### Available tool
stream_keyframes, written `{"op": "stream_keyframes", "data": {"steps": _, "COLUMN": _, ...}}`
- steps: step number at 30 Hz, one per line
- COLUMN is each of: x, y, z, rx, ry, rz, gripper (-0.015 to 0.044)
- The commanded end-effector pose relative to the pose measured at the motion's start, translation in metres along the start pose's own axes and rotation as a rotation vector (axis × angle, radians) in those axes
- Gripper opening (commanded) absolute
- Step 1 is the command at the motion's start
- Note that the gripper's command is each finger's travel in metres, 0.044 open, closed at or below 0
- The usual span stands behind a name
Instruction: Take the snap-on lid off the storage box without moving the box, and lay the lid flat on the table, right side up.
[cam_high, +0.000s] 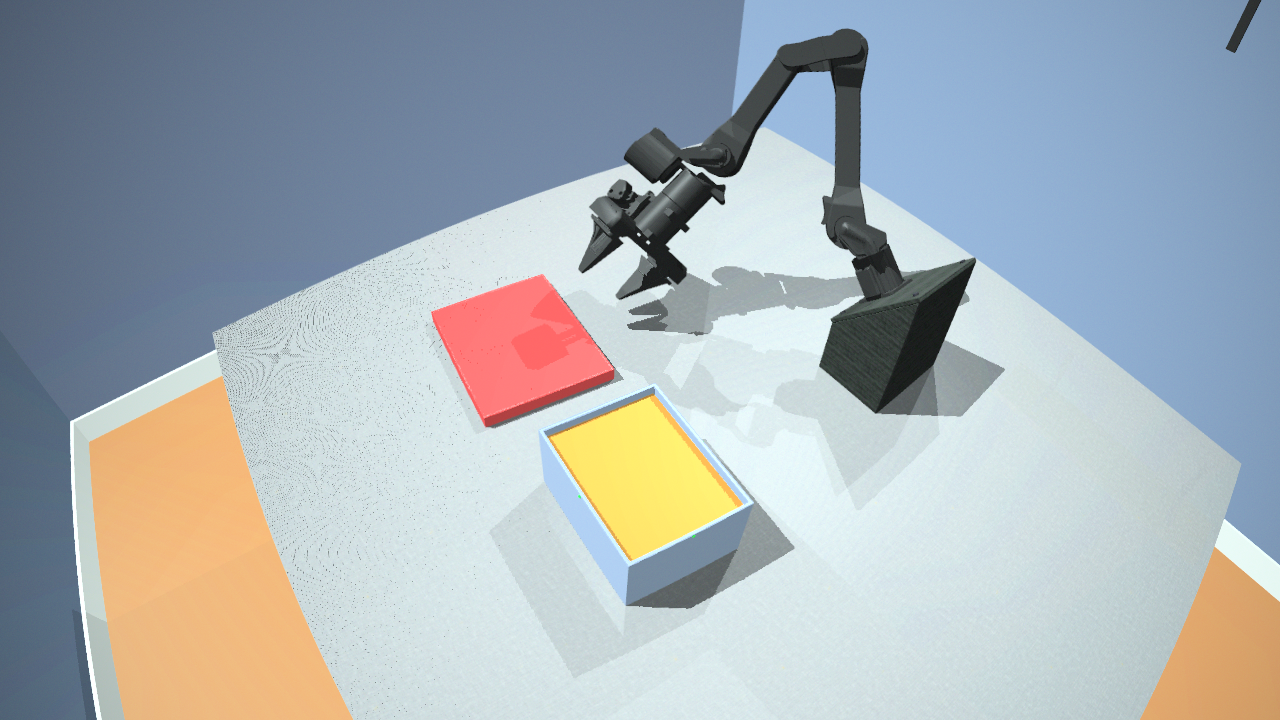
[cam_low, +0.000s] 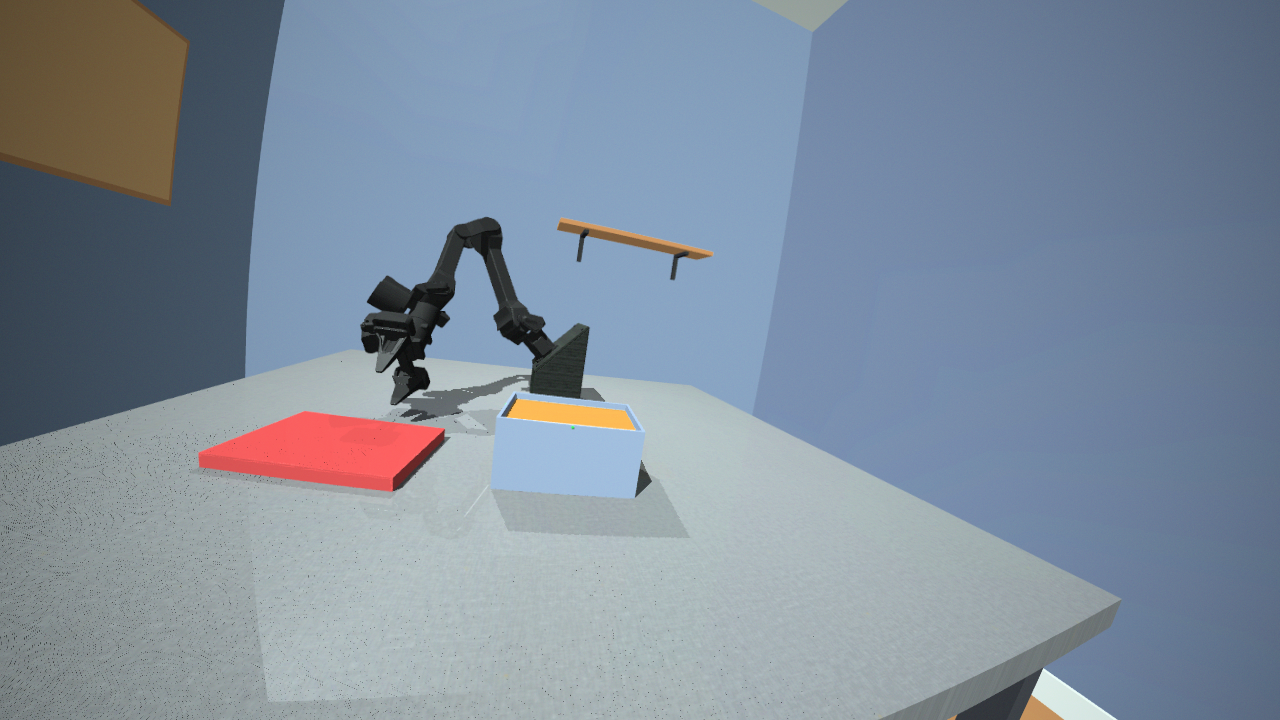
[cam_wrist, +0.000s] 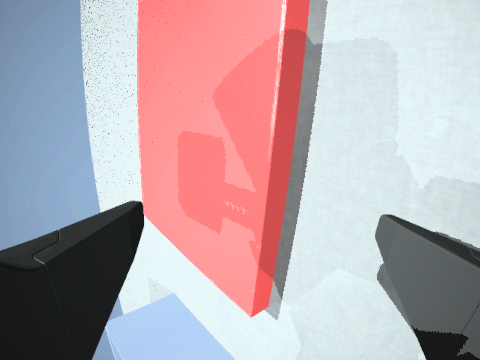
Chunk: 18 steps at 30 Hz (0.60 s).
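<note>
The red lid (cam_high: 510, 340) (cam_low: 313, 443) (cam_wrist: 200, 110) lies flat on the table, its smooth closed face up, beside the storage box. The light blue storage box (cam_high: 689, 549) (cam_low: 566, 461) (cam_wrist: 167, 330) stands upright and uncovered, with an orange-yellow surface inside its rim. My gripper (cam_high: 598, 283) (cam_low: 386, 386) (cam_wrist: 265, 220) is wide open and empty. It is above the table on the arm-base side of the lid, apart from the lid. The lid's underside is hidden.
The grey table (cam_high: 939, 582) (cam_low: 760, 591) bears the lid, the box and the dark wedge-shaped arm base (cam_high: 881, 353) (cam_low: 559, 367). The box stands close to one corner of the lid. A wooden shelf (cam_low: 635, 240) is on the wall behind.
</note>
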<state>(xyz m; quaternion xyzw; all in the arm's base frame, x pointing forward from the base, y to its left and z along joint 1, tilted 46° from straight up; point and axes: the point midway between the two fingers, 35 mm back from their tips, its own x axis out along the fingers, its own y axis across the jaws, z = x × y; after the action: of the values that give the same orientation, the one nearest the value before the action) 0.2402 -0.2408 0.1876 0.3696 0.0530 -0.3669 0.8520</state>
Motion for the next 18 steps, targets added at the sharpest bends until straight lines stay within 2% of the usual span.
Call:
{"op": "stream_keyframes", "data": {"steps": 1, "x": -0.009, "y": -0.005, "z": 0.000, "rx": -0.007, "ry": -0.001, "rz": 0.005, "gripper": 0.0440}}
{"op": "stream_keyframes", "data": {"steps": 18, "x": -0.030, "y": 0.008, "z": 0.000, "rx": -0.007, "ry": -0.001, "rz": 0.005, "gripper": 0.0440}}
